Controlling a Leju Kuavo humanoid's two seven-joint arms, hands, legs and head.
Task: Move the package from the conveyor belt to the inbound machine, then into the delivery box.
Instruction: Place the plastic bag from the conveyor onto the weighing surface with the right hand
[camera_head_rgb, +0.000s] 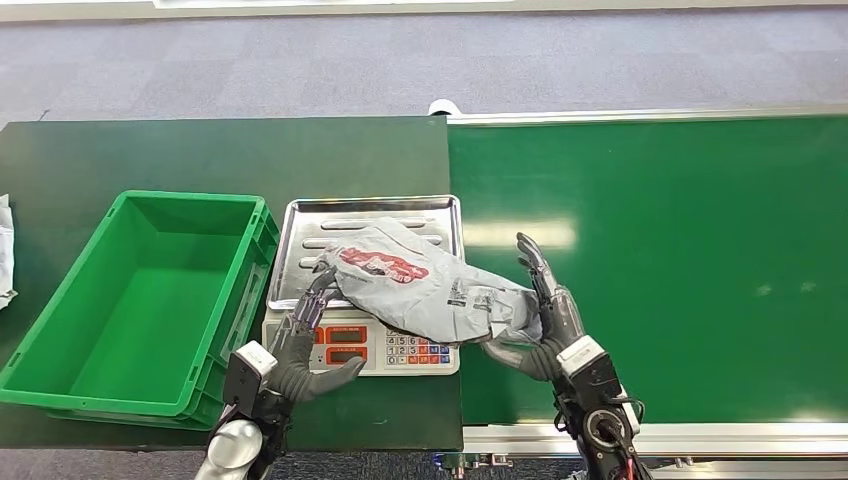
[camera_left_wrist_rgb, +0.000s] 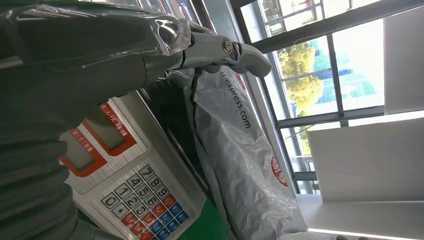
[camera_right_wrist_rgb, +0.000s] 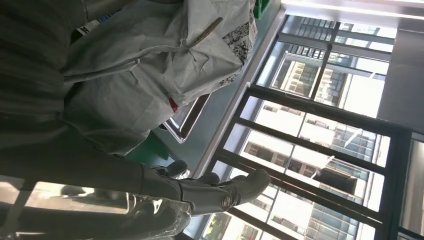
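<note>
a grey package (camera_head_rgb: 425, 282) with a red logo and a printed label is seen lying across the steel tray (camera_head_rgb: 300, 232) of the scale (camera_head_rgb: 400, 352), its right end hanging past the tray edge over the seam with the green belt (camera_head_rgb: 680, 260). the package is crumpled and partly raised at that right end.

the right hand (camera_head_rgb: 545, 315) is placed at the package's right end, palm against it, with its fingers (camera_head_rgb: 533, 262) stretched upward and spread rather than wrapped around; the thumb is tucked under the package's lower edge. whether the package is truly gripped cannot be told. in the right wrist view the package (camera_right_wrist_rgb: 150, 65) is pressed close against the palm, while the fingers (camera_right_wrist_rgb: 235, 192) are held straight and apart from it.

the left hand (camera_head_rgb: 305, 350) is set at the scale's front left corner, beside the red displays. its fingers (camera_head_rgb: 318, 295) are extended to the package's left edge and appear to touch it, and nothing is enclosed by them. in the left wrist view the keypad (camera_left_wrist_rgb: 145, 205) and the package (camera_left_wrist_rgb: 245, 160) are seen just past the thumb (camera_left_wrist_rgb: 225, 50).

a green box (camera_head_rgb: 70, 310) stands on the dark table (camera_head_rgb: 200, 150), just left of the scale.
</note>
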